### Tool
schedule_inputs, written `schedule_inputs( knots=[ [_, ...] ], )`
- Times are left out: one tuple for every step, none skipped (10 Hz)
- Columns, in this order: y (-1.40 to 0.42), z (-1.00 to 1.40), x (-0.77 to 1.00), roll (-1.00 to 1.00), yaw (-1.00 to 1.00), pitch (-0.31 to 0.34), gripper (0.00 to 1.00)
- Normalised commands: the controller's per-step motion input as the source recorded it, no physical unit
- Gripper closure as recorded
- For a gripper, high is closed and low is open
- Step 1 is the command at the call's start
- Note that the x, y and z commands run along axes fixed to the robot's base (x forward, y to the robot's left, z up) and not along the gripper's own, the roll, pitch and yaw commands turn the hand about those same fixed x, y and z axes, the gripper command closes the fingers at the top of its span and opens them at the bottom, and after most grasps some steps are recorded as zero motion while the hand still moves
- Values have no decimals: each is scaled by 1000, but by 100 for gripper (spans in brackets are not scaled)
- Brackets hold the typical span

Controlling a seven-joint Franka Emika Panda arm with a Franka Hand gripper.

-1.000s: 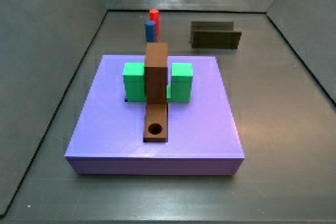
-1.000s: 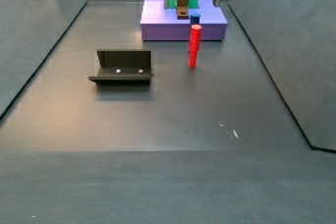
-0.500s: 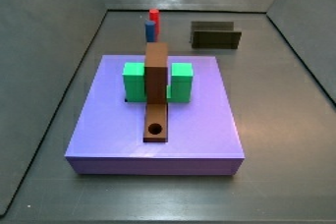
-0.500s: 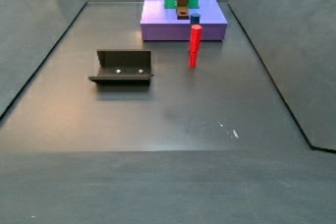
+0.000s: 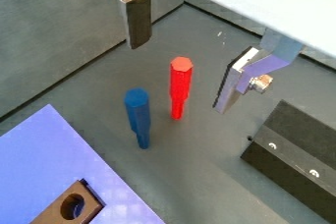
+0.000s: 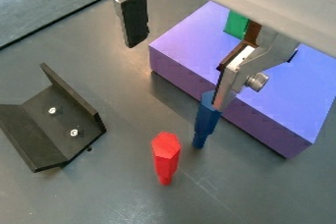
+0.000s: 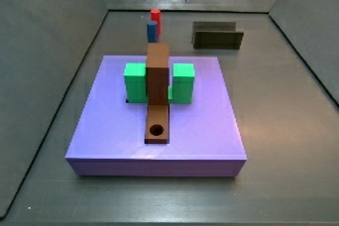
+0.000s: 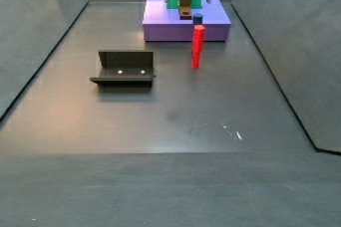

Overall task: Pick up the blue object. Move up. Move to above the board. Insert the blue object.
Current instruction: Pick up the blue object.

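Fixture [image 8: 124, 69] nearest in side view, on grey floor, well apart from rest. Peg, i.e. blue object [image 8: 197, 46], upright on floor just beside purple slab [image 8: 167, 29]; red peg [image 5: 180, 86] and blue peg [image 5: 137, 117] both visible in wrist view, blue one [image 6: 206, 120] near slab wall. Board [image 7: 158, 91] lies lengthwise on slab [image 7: 119, 136] between green blocks [image 7: 135, 82], hole [image 7: 158, 130] empty. Gripper [image 5: 195, 43] above peg, fingers [image 5: 137, 20] spread wide, holding nothing, no contact w/ peg.
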Motion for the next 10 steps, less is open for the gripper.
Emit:
schedule_inputs(
  knots=[
    [-63, -217, 0, -33, 0, 0, 0],
    [-54, -303, 0, -1, 0, -19, 0],
    [-74, -300, -100, 0, 0, -44, 0],
    [-117, -251, -51, 0, 17, -30, 0],
    [-220, -194, -49, 70, 94, -7, 0],
    [-291, -14, -183, 269, 243, 0, 0],
    [-289, 0, -231, 324, 289, -26, 0],
    [-174, -63, -6, 141, 171, -6, 0],
    [-103, -149, -6, 74, 114, -21, 0],
    [0, -174, 0, 6, 0, -6, 0]
  ],
)
